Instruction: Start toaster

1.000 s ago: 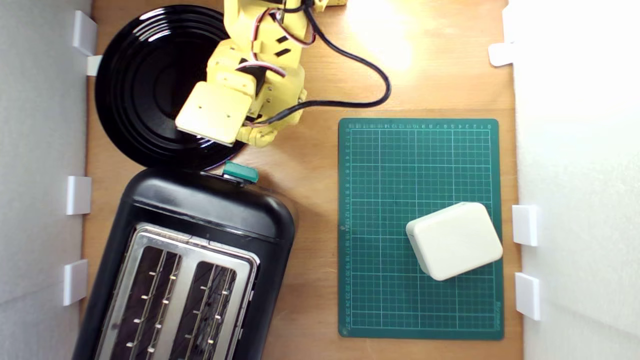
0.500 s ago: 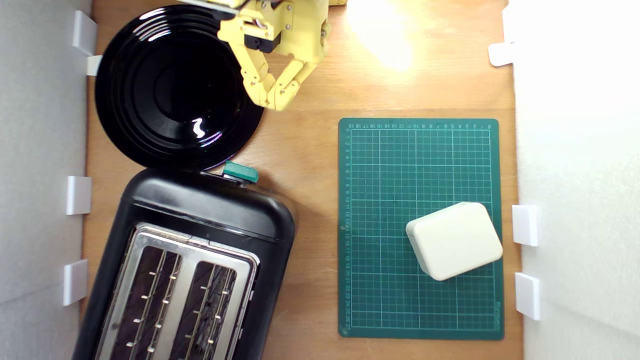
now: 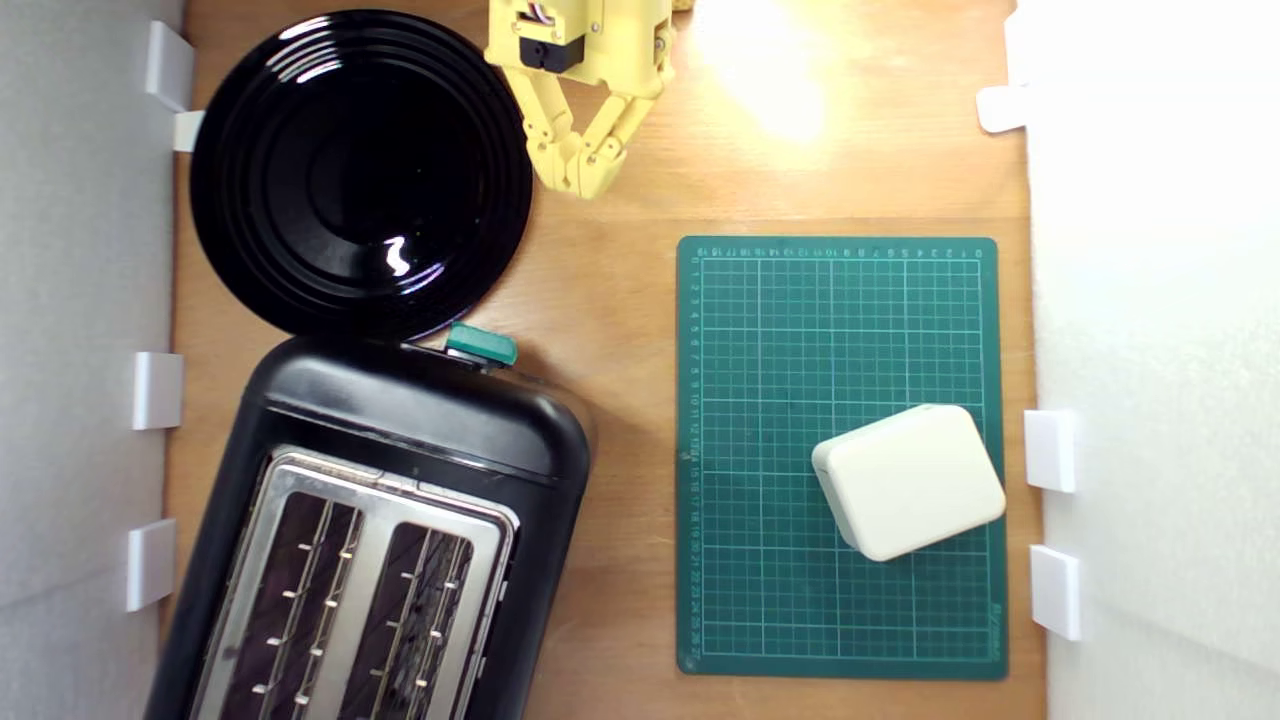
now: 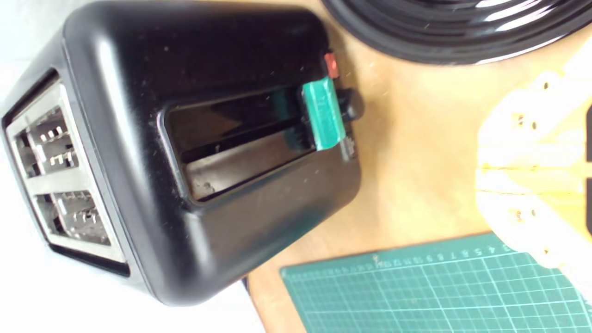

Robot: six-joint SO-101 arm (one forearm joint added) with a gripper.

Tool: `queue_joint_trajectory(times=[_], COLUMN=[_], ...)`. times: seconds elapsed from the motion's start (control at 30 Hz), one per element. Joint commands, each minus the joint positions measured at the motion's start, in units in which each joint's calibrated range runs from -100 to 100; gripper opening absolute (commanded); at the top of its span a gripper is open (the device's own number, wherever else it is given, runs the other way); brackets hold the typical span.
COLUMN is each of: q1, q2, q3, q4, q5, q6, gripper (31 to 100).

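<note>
The glossy black toaster (image 3: 400, 450) fills the exterior view's lower left, its silver two-slot top (image 3: 350, 590) facing up. Its teal-green lever knob (image 3: 481, 345) juts from the end nearest the plate. In the wrist view the toaster (image 4: 175, 152) shows its end face, with the lever knob (image 4: 323, 115) at the table end of its slot beside a small red mark (image 4: 329, 64). My yellow gripper (image 3: 580, 178) hangs at the exterior view's top edge, shut and empty, well away from the knob. The wrist view shows the gripper (image 4: 483, 173) with its fingers (image 4: 518, 134) pressed together.
A round black plate (image 3: 360, 170) lies left of the gripper in the exterior view, its rim almost touching the toaster. A green cutting mat (image 3: 800, 350) on the exterior view's right carries a cream rounded box (image 3: 908, 480). White walls with clips (image 3: 157, 390) border both sides of the wooden table.
The arm has pulled back from over the plate's edge near the lever knob to the exterior view's top edge. Toaster, plate and box stay put.
</note>
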Motion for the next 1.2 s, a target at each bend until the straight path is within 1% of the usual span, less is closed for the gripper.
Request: queue_joint_trajectory(times=[0.0, 0.17, 0.23, 0.33, 0.5, 0.7, 1.17], q1=[0.3, 0.4, 0.6, 0.7, 0.2, 0.1, 0.1], q2=[-4.3, -10.7, -12.0, -12.2, -12.2, -12.2, -12.1], q3=[8.4, 18.2, 22.0, 26.2, 30.0, 30.5, 30.5], q4=[0.5, 0.5, 0.5, 0.6, 0.5, 0.0, 0.5], q5=[-6.8, -9.0, -12.1, -18.4, -22.5, -23.0, -22.3], q6=[-0.1, 0.0, -0.2, -0.3, -0.2, -0.3, -0.3], gripper=[31.4, 31.4, 31.4, 31.4, 31.4, 31.4, 31.4])
